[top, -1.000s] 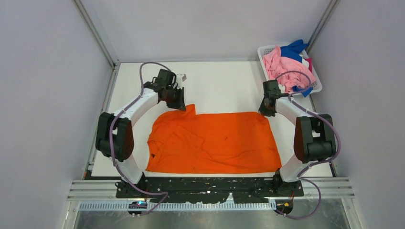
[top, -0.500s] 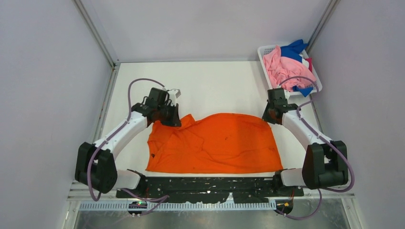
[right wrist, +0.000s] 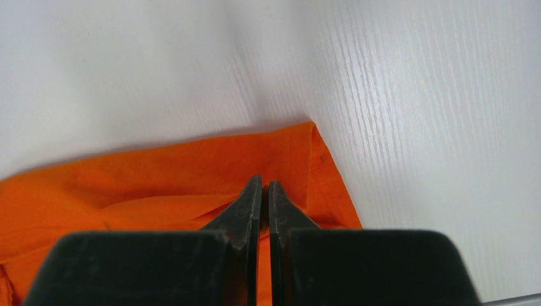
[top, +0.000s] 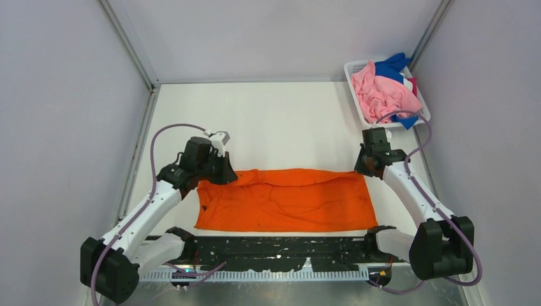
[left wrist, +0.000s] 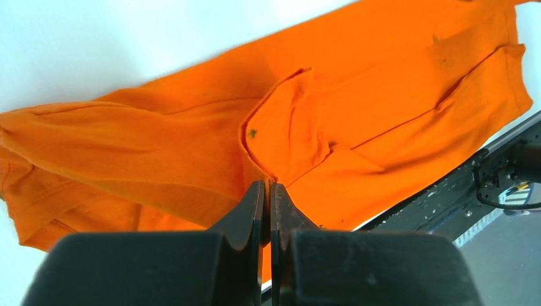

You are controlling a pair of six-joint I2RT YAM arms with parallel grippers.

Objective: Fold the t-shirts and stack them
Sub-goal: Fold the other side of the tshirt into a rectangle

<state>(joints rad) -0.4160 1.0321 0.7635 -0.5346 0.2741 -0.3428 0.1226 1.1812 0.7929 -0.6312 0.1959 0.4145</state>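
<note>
Pinching the orange t-shirt (top: 287,204), the left gripper (top: 223,177) is holding its ten o'clock corner — the right gripper (top: 361,171), two o'clock.

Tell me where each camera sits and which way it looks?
Top external: above and behind the robot, looking down on the white table, the orange t-shirt and the basket; the whole left arm and right arm show.
Left wrist: on the left arm's wrist, looking past the left jaws, shut on the orange t-shirt, toward the black base rail.
Right wrist: on the right arm's wrist, looking past the right jaws, shut on the t-shirt's corner, at bare table.
Shared: all three see the orange t-shirt.
</note>
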